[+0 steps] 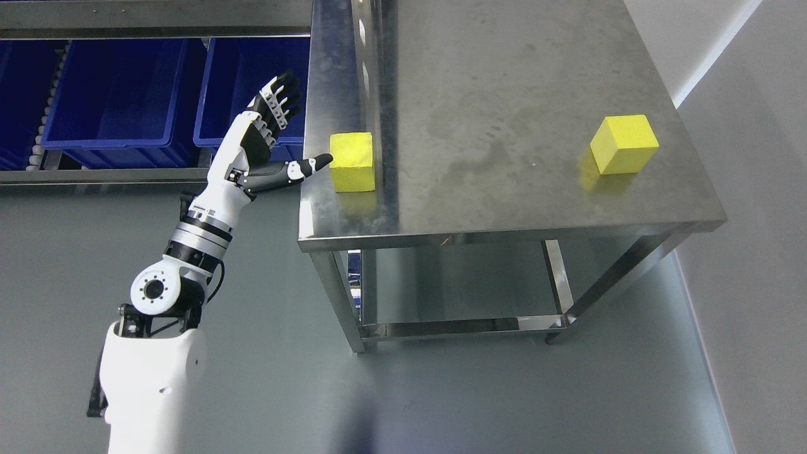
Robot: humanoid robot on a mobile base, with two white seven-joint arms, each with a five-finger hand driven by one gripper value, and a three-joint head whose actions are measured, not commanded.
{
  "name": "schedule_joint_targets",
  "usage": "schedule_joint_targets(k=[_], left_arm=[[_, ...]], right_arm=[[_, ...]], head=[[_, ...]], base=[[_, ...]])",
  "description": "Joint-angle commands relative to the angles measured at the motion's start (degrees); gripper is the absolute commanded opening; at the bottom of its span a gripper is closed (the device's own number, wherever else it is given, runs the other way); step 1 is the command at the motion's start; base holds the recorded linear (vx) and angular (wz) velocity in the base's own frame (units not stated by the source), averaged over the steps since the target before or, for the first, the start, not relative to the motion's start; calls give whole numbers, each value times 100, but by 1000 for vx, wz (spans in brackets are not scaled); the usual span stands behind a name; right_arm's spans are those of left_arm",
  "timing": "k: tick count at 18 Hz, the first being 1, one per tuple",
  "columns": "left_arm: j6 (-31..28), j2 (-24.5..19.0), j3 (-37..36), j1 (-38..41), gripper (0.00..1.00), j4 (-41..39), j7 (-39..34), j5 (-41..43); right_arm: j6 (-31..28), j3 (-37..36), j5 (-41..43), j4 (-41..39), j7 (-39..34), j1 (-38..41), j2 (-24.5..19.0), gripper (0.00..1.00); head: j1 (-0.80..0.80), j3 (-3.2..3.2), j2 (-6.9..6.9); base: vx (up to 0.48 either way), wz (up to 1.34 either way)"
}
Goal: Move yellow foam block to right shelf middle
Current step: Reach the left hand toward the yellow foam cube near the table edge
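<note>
Left robot hand (pixel 272 135) spread open, holding nothing; yellow foam block (pixel 353 161) just right of its thumb.

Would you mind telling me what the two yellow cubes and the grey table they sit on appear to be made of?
Both yellow cubes, left and right, look like matte foam: faintly grainy faces, no shine. The grey table looks like brushed stainless steel: it mirrors the cubes dimly and shows smudges.

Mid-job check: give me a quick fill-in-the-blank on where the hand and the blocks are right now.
1. The left hand is open, its thumb tip beside the yellow foam block near the table's ____ edge.
2. A second yellow block sits toward the steel table's ____ side.
3. The bins behind the hand are ____.

Missing: left; right; blue
</note>
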State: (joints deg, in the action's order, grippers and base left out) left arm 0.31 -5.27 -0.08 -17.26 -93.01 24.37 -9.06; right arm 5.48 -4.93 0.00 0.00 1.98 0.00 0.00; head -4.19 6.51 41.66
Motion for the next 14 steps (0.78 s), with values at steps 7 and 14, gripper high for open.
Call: schedule_joint_targets(k=[7,14], left_arm=[[-31,-889,-676,-822,100,1653,938,826],[-31,-493,-1459,-1473,100,2348,1122,826]], right_arm=[[-3,1,-18,-100,-5,9,100,100],[-3,-8,-18,-100,-5,9,100,100]], head=[[0,0,0],[0,0,0]], base=[[-1,3],[0,0]])
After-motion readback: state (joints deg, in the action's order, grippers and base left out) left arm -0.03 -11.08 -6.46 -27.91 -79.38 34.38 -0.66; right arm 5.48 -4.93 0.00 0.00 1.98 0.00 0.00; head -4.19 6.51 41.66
